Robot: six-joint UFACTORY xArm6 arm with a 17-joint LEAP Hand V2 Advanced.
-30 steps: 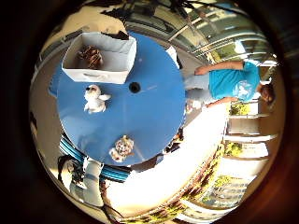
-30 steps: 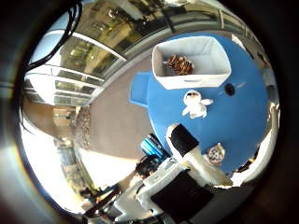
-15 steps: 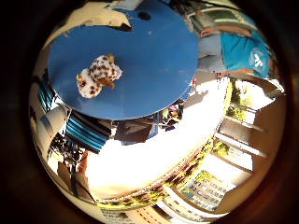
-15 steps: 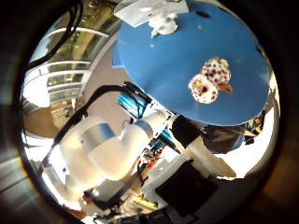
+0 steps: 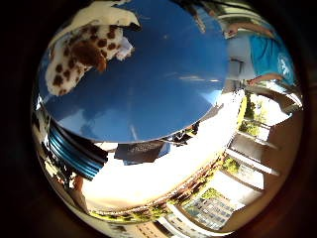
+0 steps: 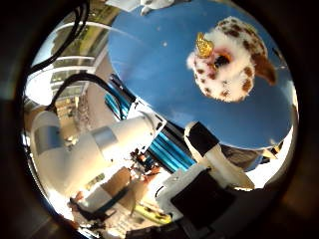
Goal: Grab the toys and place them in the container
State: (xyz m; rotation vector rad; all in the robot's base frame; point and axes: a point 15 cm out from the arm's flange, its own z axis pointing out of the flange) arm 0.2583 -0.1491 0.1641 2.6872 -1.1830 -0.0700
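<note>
The hand has white and black blocky parts; the arm is smooth white.

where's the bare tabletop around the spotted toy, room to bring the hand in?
The blue round table is bare across most of its top, from the spotted plush toy out to the edge nearest the arm. Crowding is only at the toy itself, close under the palm, and at the far edge, where a white toy shows.

Round blue table, glossy top. 1 spotted plush toy, white with brown spots, lies on it close to the palm. Another white toy at far edge.
</note>
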